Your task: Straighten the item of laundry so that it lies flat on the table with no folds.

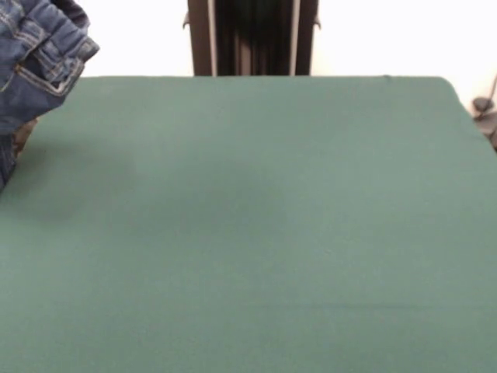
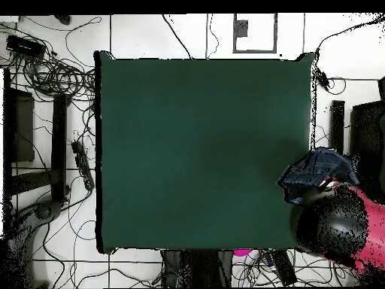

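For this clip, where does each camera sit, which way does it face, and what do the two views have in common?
Front view: across the table from the robot, above the table top and tilted down, facing its pedestal at the far edge; no arm or pincer shows; the jeans hang in at the upper left corner.
Overhead view: above the table, looking straight down, robot base at the bottom; someone in a pink sleeve holds the jeans at the right edge.
Shared: the green table and the jeans, not yet laid flat.
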Robot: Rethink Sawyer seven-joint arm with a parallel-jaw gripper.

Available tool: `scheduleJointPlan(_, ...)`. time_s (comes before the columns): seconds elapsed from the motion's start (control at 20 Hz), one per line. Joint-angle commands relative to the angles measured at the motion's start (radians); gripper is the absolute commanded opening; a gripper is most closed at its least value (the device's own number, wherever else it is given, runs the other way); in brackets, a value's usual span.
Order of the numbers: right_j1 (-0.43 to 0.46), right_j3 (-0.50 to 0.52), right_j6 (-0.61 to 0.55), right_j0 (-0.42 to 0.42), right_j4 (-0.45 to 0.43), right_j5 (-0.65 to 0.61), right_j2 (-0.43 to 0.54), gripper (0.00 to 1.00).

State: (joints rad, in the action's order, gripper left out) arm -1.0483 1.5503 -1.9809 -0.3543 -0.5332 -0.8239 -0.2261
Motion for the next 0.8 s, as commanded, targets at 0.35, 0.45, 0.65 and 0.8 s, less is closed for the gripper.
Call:
scheduleJointPlan(0.35,0.067,0.144,-0.513,0.252,0.137,-0.086,-0.114,0.0)
scheduleJointPlan(0.45,0.077,0.154,-0.548,0.281,0.149,-0.081,-0.134,0.0)
scheduleJointPlan(0.65,0.103,0.179,-0.615,0.33,0.167,-0.044,-0.17,0.0)
scheduleJointPlan(0.8,0.121,0.204,-0.676,0.365,0.188,-0.008,-0.192,0.0)
